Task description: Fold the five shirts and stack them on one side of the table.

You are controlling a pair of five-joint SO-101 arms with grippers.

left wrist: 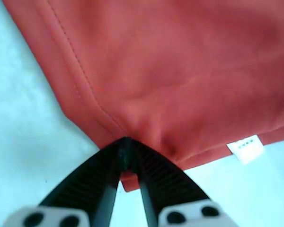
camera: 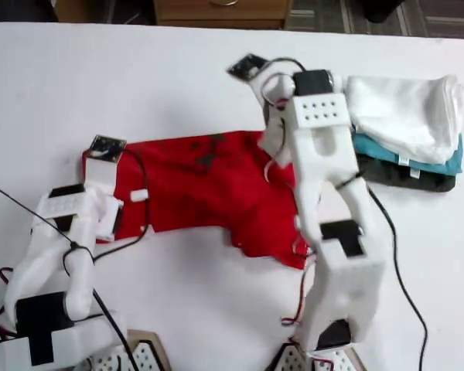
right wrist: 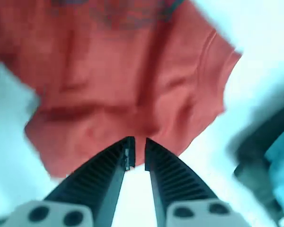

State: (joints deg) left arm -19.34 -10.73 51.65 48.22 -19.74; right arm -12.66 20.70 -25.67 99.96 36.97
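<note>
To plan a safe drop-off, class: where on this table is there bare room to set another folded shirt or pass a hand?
Free: the far strip of table beyond the red shirt, and the near patch between left arm and right arm. Crowded: around the shirt stack, right arm close beside it.

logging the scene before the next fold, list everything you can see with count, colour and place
red shirt: 1, red, spread on the middle of the table
folded shirts: 3, white over teal over dark, stacked beside the right arm
label: 1, white, at the red shirt's edge
table: 1, white, under everything
wooden cabinet: 1, brown, beyond the table's far edge
left arm, right arm: 2, white and black, near edge
left hand: black, shut on the red shirt's corner
right hand: black, slightly open above the red shirt
</note>
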